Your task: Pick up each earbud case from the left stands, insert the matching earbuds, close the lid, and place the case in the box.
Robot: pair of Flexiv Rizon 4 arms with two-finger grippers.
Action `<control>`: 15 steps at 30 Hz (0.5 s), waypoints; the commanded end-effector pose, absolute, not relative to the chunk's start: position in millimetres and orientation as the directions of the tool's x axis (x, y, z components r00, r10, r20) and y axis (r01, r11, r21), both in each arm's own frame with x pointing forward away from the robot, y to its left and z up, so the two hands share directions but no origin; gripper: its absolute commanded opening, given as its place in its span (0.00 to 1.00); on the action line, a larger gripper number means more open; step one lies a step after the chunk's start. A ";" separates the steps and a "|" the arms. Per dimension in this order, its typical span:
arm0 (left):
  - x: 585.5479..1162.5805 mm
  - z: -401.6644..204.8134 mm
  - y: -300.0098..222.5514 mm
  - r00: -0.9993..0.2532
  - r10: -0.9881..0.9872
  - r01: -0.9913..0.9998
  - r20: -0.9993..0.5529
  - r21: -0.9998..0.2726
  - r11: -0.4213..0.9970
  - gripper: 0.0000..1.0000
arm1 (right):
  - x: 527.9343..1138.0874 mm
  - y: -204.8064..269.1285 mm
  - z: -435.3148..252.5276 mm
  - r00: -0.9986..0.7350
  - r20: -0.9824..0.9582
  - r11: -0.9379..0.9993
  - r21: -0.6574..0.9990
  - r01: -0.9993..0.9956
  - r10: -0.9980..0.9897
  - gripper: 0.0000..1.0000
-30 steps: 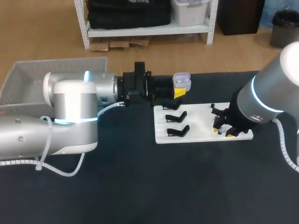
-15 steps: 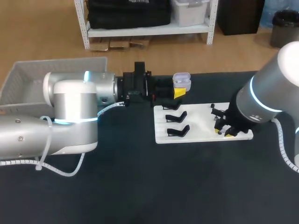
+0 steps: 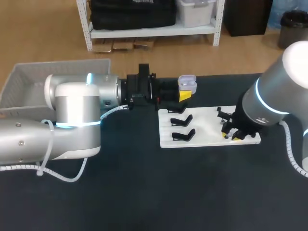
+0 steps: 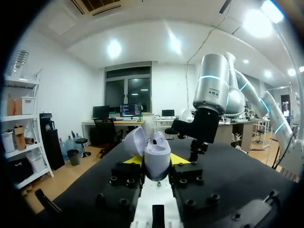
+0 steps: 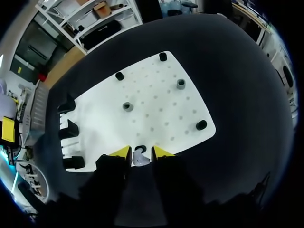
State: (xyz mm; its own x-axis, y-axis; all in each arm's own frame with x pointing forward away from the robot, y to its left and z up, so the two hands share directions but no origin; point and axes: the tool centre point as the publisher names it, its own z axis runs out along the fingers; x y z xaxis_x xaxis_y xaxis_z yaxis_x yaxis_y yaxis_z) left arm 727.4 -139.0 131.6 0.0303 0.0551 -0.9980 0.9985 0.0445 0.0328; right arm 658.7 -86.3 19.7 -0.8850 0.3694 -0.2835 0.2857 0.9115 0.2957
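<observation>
Right now the left claw (image 3: 184,95) is clamped on the earbud case (image 3: 187,83), one yellow tip on each side, holding it off the desk (image 3: 144,192) just past the far left corner of the white board (image 3: 207,122). Case lid is flipped open and tilted back. In the left wrist view something rounded sits in the mouth of the case; I can't tell what it is. The right claw (image 3: 231,134) is low over the near right edge of the board, nearly closed, with a small white earbud (image 5: 138,157) pinched between its tips; it looks like contact on both sides. Three black stands (image 3: 182,120) sit in a row along the left side of the board, none of them carrying a case. A few short black and grey pegs (image 5: 127,106) stand on the right half. The box (image 3: 29,77) is a white mesh basket, far left, behind my left arm and well apart from the board.
</observation>
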 end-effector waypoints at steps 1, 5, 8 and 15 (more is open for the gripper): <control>725.3 130.5 -139.4 0.035 0.050 0.998 -0.998 0.038 0.053 0.00 | 656.7 -87.0 20.6 -0.884 -0.285 0.912 0.292 0.289 0.372 0.29; 725.3 130.5 -139.4 0.035 0.050 0.998 -0.998 0.038 0.053 0.00 | 655.0 -86.9 21.0 -0.884 -0.281 0.911 0.291 0.292 0.373 0.27; 725.3 130.5 -139.4 0.035 0.050 0.998 -0.998 0.038 0.053 0.00 | 655.0 -86.0 20.6 -0.884 -0.279 0.910 0.292 0.294 0.375 0.23; 725.3 130.5 -139.4 0.035 0.050 0.998 -0.998 0.038 0.053 0.00 | 657.2 -84.0 19.7 -0.886 -0.276 0.911 0.290 0.294 0.373 0.00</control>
